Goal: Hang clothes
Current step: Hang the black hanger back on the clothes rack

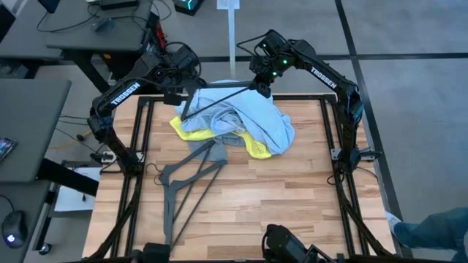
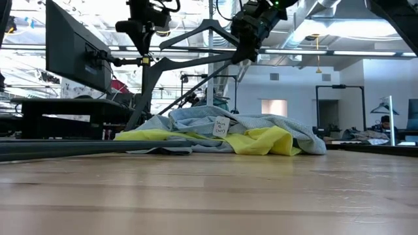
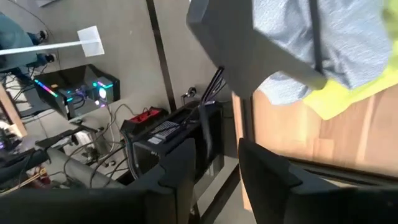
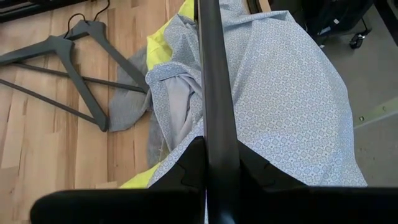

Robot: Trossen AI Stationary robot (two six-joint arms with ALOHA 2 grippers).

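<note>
Right tool is up over the far edge of the surface, clenched on a black hanger; in the right wrist view the hanger's bar runs straight out from between the fingers. The hanger hangs in the air above the heap, its other end near the left tool. Left tool is up at the far left corner; its fingers stand apart w/ a clear gap and nothing between them, so released. Whether it touches the hanger, can't tell.

Clothes sit in one heap on the far half of the surface: pale blue shirt on top, yellow T-shirt poking out at both sides under it, grey T-shirt mostly below, trailing toward the near side. Two more hangers lie on the wood just beside the grey one.

Risks, as I judge them:
- Only one tool grips the hanger, at one end. If it swings or twists, the free end could dip and snag the blue shirt.
- The three garments overlap. Pulling one prob. drags the others, maybe off the far edge, since the blue shirt already lies close to it.
- Collar and neck openings are buried in folds, so threading the hanger could catch a sleeve instead.
- Spare hangers touch the grey fabric; a tug could hook them.
</note>
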